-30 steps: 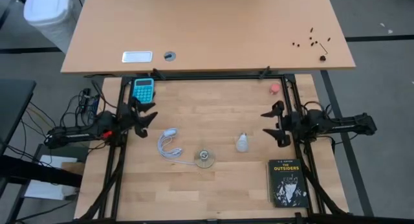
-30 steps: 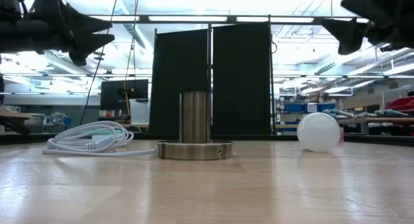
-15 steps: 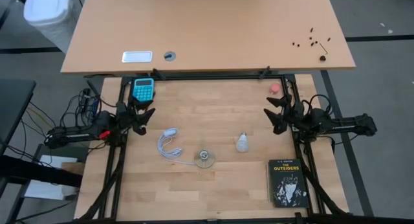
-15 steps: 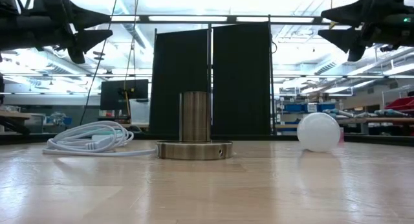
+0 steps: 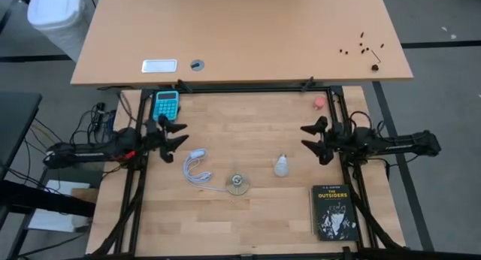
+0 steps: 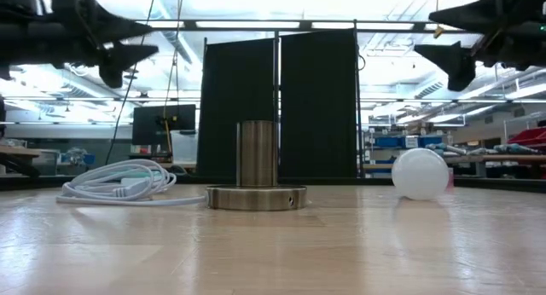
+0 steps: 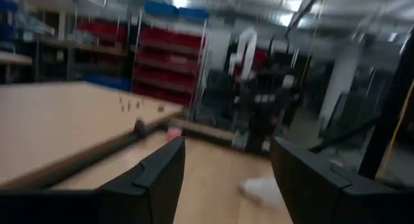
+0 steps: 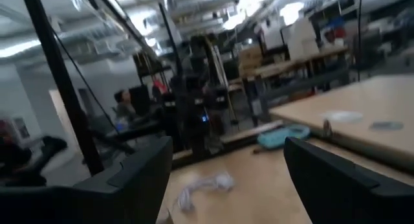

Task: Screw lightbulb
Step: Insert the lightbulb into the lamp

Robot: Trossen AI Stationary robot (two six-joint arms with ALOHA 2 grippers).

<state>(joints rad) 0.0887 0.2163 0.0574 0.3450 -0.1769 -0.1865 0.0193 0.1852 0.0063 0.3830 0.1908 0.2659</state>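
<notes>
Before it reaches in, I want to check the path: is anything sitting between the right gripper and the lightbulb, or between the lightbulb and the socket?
Nothing visible blocks either path. The right gripper, open, hangs above bare wood beside the lightbulb, and only bare table separates the bulb from the socket. The coiled cord lies on the socket's far side.

There is one lightbulb (image 5: 281, 166), one round silver socket (image 5: 237, 184) with one white cord (image 5: 194, 168), and one black book (image 5: 333, 212) at about 4 o'clock. There is one blue calculator (image 5: 167, 104) at about 10 o'clock and one small pink thing (image 5: 319, 103) at about 1 o'clock. Two robot arms reach in, with one left gripper (image 5: 177, 134) and one right gripper (image 5: 309, 137).
</notes>
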